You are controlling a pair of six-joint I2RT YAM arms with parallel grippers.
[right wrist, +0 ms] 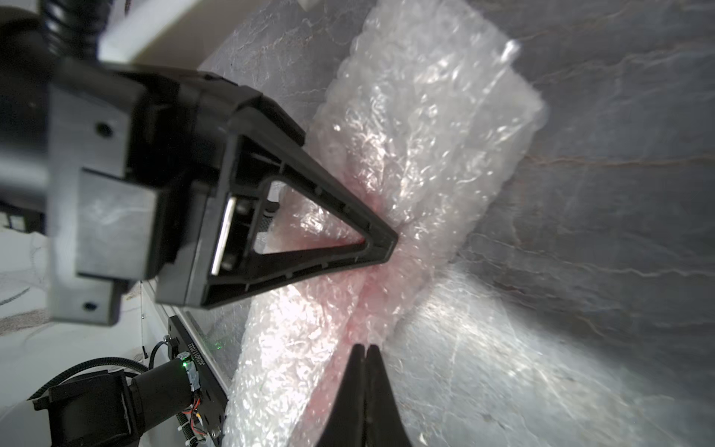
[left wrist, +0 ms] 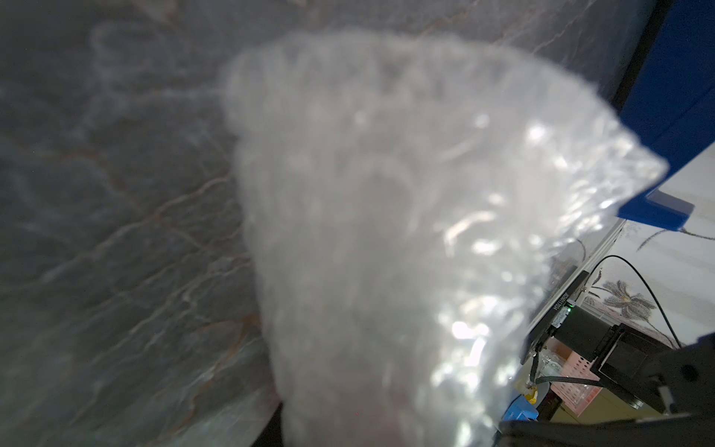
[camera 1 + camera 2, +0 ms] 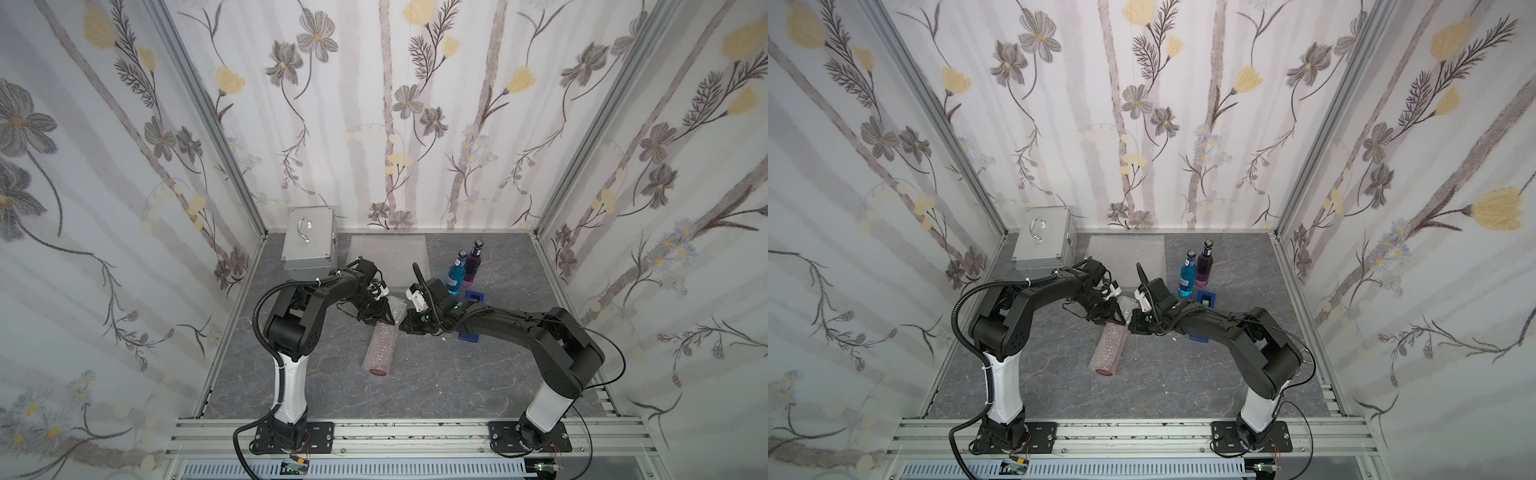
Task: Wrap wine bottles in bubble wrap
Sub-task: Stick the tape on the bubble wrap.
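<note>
Two pincers were at the wrapped red bottle (image 3: 380, 347), which lay on its side on the grey marbled table (image 3: 436, 374). The left gripper (image 1: 388, 247) was clamped on the bundle's narrow end (pink showed through the bubble wrap (image 1: 425, 135) at its tips). The right gripper (image 1: 365, 348) had its jaws pressed together, holding nothing, its tips just beside the bundle. Beyond the right gripper the blue bottle (image 3: 457, 274) and purple bottle (image 3: 472, 264) stood upright, side by side. A flat spare sheet (image 3: 388, 253) lay beyond both grippers.
</note>
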